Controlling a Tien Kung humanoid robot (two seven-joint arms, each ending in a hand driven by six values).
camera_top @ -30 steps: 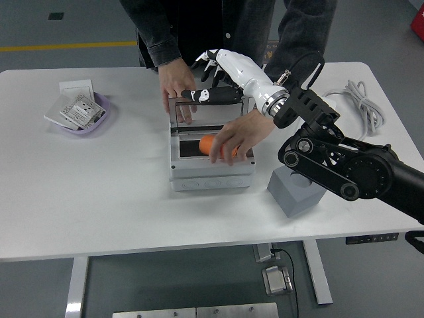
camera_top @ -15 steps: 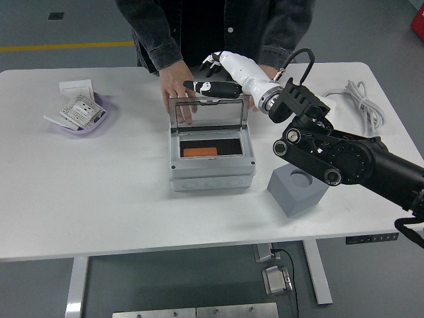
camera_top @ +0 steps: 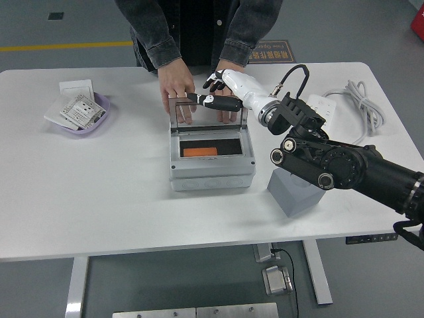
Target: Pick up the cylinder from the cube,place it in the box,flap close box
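Right hand (camera_top: 222, 89), fingers relaxed and empty, now rests on the lid (camera_top: 207, 112); the person's hand has left the box (camera_top: 212, 169), cylinder (camera_top: 200, 152) inside.

Pale grey lidded plastic box (camera_top: 212, 173) with black interior, orange cylinder (camera_top: 200, 152) inside; grey foam cube (camera_top: 296, 193) right; lilac bowl (camera_top: 101, 109) far left.

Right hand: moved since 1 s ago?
Yes. The right hand has dropped slightly and drawn back toward the raised lid of the box; its black finger lies along the lid's top edge.
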